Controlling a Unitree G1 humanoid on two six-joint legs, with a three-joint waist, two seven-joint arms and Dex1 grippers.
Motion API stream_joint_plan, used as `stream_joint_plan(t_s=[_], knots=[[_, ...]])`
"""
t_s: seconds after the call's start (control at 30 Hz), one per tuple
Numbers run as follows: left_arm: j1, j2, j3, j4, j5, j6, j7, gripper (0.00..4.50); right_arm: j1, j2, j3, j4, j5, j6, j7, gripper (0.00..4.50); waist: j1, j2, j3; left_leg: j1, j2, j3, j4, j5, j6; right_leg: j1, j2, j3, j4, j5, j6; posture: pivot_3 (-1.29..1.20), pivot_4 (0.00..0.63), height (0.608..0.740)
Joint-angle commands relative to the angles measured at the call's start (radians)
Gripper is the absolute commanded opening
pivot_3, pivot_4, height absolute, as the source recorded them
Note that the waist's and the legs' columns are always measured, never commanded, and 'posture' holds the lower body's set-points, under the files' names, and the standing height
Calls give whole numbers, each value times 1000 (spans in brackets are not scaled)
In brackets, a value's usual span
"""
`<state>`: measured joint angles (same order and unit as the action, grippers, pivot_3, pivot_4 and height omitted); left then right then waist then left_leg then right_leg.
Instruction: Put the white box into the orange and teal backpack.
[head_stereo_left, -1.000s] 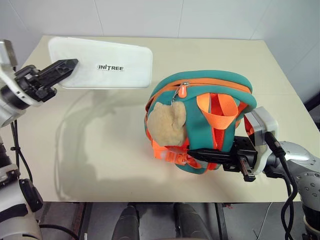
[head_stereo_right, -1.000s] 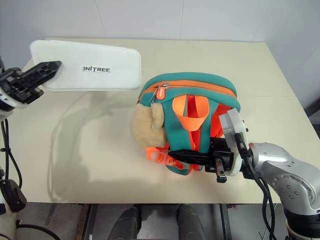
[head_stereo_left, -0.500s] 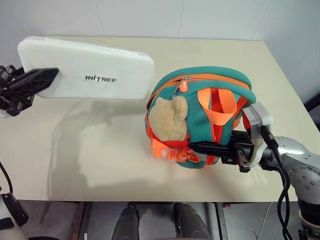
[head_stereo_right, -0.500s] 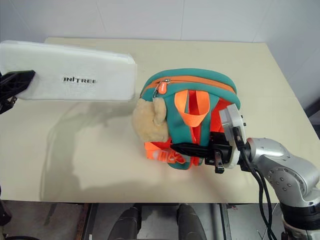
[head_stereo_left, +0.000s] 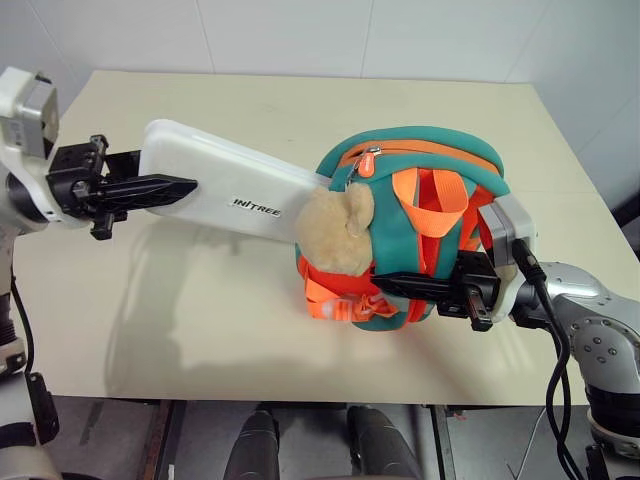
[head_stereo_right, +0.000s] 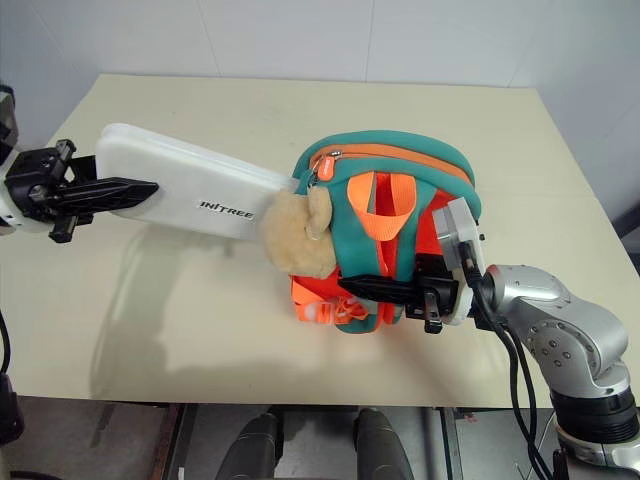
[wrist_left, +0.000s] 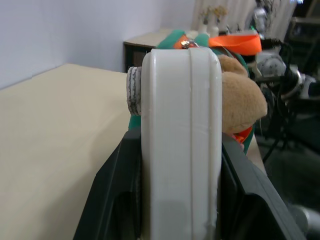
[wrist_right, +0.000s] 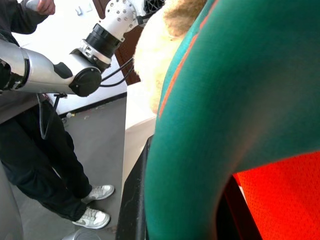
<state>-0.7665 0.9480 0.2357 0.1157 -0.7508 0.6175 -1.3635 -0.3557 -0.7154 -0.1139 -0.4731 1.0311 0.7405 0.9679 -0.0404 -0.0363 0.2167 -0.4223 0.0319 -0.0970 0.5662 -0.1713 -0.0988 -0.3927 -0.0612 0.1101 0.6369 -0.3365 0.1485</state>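
My left gripper (head_stereo_left: 185, 186) is shut on the near end of the white box (head_stereo_left: 240, 185), which hangs tilted over the table. In the left wrist view its black fingers (wrist_left: 112, 197) clamp both flat sides of the white box (wrist_left: 181, 125). The box's far end meets the orange and teal backpack (head_stereo_left: 395, 235) by the zipper pull, behind the tan bear (head_stereo_left: 335, 230). I cannot tell whether it is inside. My right gripper (head_stereo_left: 385, 286) is shut on a teal strap (wrist_right: 210, 125) low on the backpack's front and holds it upright.
The beige table (head_stereo_left: 200, 320) has bare surface in front of the box and behind the backpack. Its front edge runs just below the backpack. A person in dark trousers and white shoes (wrist_right: 35, 165) stands on the floor beside the table.
My left gripper swung right and rolled, bringing the box's far end down against the backpack beside the bear. The right gripper pushed the backpack slightly farther onto the table.
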Motion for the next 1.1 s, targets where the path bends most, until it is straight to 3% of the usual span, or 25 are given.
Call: stream_joint_plan(t_s=[0.03, 0.3, 0.47, 0.77, 1.1], knots=[[-123, -76, -101, 29, 49, -43, -33, 1388, -19, 17, -5, -20, 8, -15, -7, 0, 12, 0, 0, 0, 0, 0, 1, 0, 0, 0, 0, 0, 1, 0, 0, 0, 150, 740], [-275, -336, -267, 133, 181, -107, -12, 1380, -45, 43, 12, -7, -14, -16, -8, 0, 23, 0, 0, -2, -1, -1, 10, -1, 2, 3, 0, 0, 0, 2, 3, 0, 150, 740], [-285, -431, -275, 146, 203, -115, -2, 1380, -42, 60, 1, -26, -17, -20, -30, 0, 23, 0, 0, -2, -1, -2, 10, -1, 2, 3, 0, 0, 1, 2, 4, 0, 150, 740], [-324, -390, -199, 160, 215, -112, 23, 1380, -43, 74, -8, -71, 34, -12, -41, 0, 18, 0, 0, -2, -1, -2, 11, -1, 2, 3, 0, 0, 3, 2, 4, 0, 150, 740], [-426, -257, -149, 180, 233, -116, 44, 1380, -141, 102, 21, -110, 171, 18, -32, 0, -6, 2, 1, -2, -1, -2, 9, -1, 2, 0, 1, 0, 7, 1, 3, 0, 150, 740]])
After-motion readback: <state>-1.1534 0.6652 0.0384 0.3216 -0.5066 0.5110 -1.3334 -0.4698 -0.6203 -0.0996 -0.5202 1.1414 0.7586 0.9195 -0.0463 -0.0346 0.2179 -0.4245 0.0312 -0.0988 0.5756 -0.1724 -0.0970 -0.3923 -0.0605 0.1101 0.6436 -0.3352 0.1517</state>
